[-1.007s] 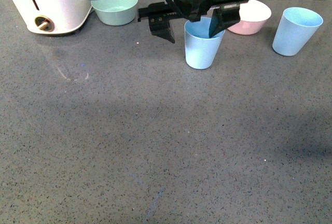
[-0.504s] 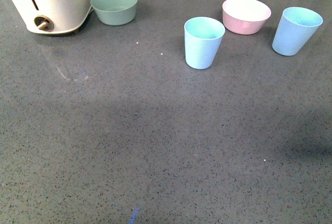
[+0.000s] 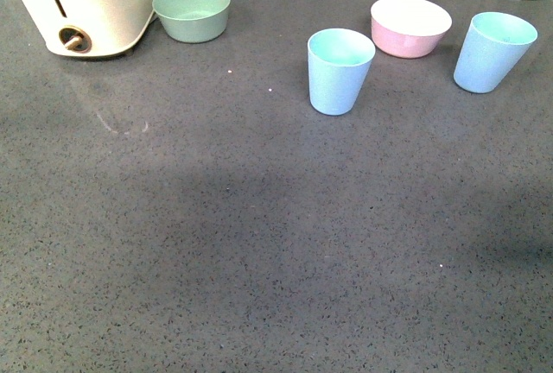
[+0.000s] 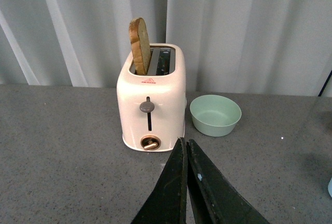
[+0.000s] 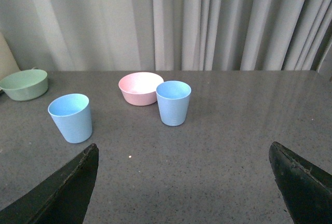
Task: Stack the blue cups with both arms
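The two blue cups stand upright and well apart on the dark speckled surface (image 3: 259, 218), one not yet set inside the other. The middle blue cup (image 3: 340, 71) stands mouth up toward the far side of the surface, near the centre of the front view, and nothing touches it. The right-hand blue cup (image 3: 494, 52) stands near the right edge of that view, also mouth up and alone. Between them and a little further back sits the pink bowl (image 3: 410, 26), white inside, near both cups but touching neither. The sage-green bowl (image 3: 192, 12) sits at the far left, just beside the cream toaster (image 3: 91, 2). In the left wrist view a slice of bread (image 4: 139, 45) stands up out of one toaster slot, and a pale curtain (image 4: 244, 27) hangs behind the surface

The left tool (image 4: 185, 142) has its two black fingers pressed together with nothing between them, pointing toward the toaster. The right tool (image 5: 182, 149) is spread wide, its fingers (image 5: 67, 187) far apart and holding nothing, and both cups and the pink bowl lie ahead of it, seen between the fingers
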### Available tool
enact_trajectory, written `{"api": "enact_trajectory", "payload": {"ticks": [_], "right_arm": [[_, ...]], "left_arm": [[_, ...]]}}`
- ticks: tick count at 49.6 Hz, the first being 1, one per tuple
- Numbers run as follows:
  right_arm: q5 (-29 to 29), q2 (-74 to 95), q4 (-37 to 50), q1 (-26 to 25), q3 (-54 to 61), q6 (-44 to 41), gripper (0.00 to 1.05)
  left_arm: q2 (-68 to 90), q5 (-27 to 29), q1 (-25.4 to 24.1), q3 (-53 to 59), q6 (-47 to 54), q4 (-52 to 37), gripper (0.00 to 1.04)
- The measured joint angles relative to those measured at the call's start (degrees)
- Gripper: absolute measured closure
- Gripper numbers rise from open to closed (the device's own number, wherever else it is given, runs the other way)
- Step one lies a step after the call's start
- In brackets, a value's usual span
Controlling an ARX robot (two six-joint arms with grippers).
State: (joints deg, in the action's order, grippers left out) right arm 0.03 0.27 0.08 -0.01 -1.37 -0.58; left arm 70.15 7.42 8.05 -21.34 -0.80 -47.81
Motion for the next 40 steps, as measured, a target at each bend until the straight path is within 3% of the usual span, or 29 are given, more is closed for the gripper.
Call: {"api": "enact_trajectory", "payload": {"ticks": [15, 17, 21, 33, 40], "right_arm": [[0.0, 0.0, 0.0, 0.0, 0.0, 0.0, 0.09], [0.0, 0.0, 0.0, 0.0, 0.0, 0.0, 0.09], [0.0, 0.0, 0.0, 0.0, 0.0, 0.0, 0.09], [0.0, 0.0, 0.0, 0.0, 0.0, 0.0, 0.09], [0.0, 0.0, 0.0, 0.0, 0.0, 0.0, 0.09]], "left_arm": [[-12.9, -3.3, -3.6, 11.2, 0.2, 1.1, 1.03], [-14.8, -6.4, -5.5, 12.2, 0.2, 1.9, 1.03], [-18.3, -7.0, -7.7, 14.2, 0.3, 3.7, 1.03], [-27.7, -7.4, -7.8, 17.6, 0.3, 9.5, 1.03], [-29.5, -7.4, -7.8, 20.4, 0.3, 8.6, 1.03]]}}
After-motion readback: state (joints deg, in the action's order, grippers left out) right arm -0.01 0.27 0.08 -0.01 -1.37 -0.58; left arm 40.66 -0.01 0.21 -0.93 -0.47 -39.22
